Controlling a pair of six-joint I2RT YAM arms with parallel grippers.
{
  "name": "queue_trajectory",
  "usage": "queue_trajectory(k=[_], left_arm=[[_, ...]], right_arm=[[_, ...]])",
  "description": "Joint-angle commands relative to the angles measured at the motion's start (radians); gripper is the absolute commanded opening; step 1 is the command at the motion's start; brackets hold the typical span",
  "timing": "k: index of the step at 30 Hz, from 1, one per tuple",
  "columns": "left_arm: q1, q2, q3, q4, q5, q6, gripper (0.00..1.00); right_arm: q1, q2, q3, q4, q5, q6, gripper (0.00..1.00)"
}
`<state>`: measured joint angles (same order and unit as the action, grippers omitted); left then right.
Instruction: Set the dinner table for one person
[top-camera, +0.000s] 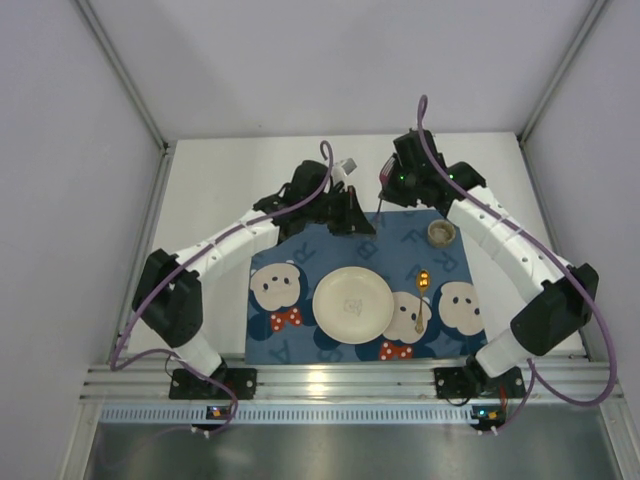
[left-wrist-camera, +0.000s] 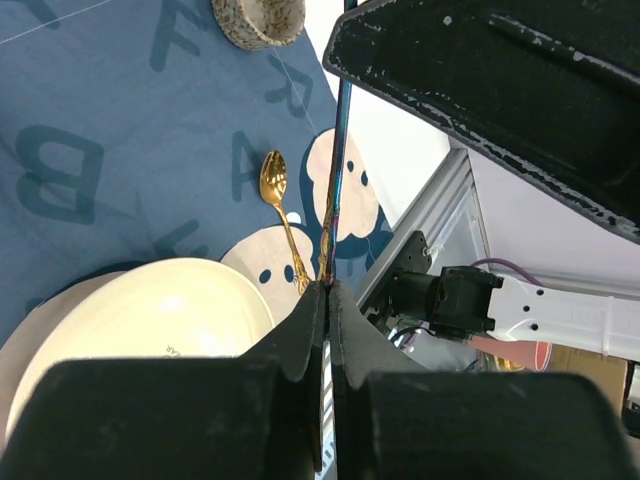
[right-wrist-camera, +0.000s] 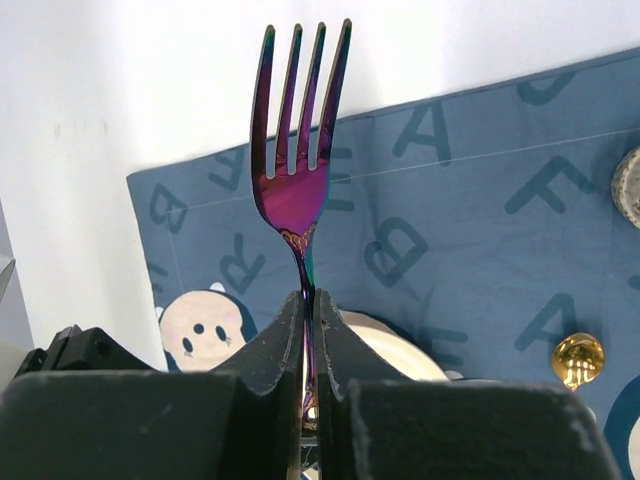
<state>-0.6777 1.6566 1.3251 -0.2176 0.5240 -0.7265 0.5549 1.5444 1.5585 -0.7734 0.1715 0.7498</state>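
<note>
An iridescent purple fork (right-wrist-camera: 292, 190) is held above the back of the placemat by both grippers. My right gripper (right-wrist-camera: 305, 297) is shut on its handle just below the neck, with the tines free. My left gripper (left-wrist-camera: 328, 290) is shut on the same fork (left-wrist-camera: 336, 150), seen edge-on and running up to the right gripper (left-wrist-camera: 500, 90). In the top view the left gripper (top-camera: 350, 215) and right gripper (top-camera: 388, 195) meet over the white dinner table (top-camera: 230, 190); the fork itself can be made out there.
A navy placemat (top-camera: 330, 255) with mouse faces holds a cream plate (top-camera: 352, 305) in the middle. A gold spoon (top-camera: 421, 297) lies right of the plate and a small speckled bowl (top-camera: 441, 232) at the back right. Grey walls stand on both sides and an aluminium rail runs along the front.
</note>
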Motion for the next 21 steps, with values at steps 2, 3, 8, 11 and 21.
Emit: queue_trajectory(k=[2,3,8,11,21], left_arm=[[0.000,-0.018,-0.007,0.030,0.005,0.032,0.00],[0.004,-0.026,-0.012,0.003,-0.004,0.042,0.00],[0.081,-0.141,-0.141,-0.032,-0.021,0.049,0.00],[0.153,-0.236,-0.249,-0.058,-0.019,0.044,0.00],[0.299,-0.466,-0.547,-0.302,-0.030,0.068,0.00]], right_arm=[[0.027,-0.069,-0.015,0.071,-0.012,0.039,0.00],[0.028,-0.073,-0.014,0.072,-0.012,0.030,0.00],[0.028,-0.076,-0.018,0.066,-0.018,-0.004,0.77],[0.027,-0.089,-0.025,0.060,-0.004,-0.017,0.86],[-0.038,-0.159,-0.041,0.010,0.033,-0.104,0.98]])
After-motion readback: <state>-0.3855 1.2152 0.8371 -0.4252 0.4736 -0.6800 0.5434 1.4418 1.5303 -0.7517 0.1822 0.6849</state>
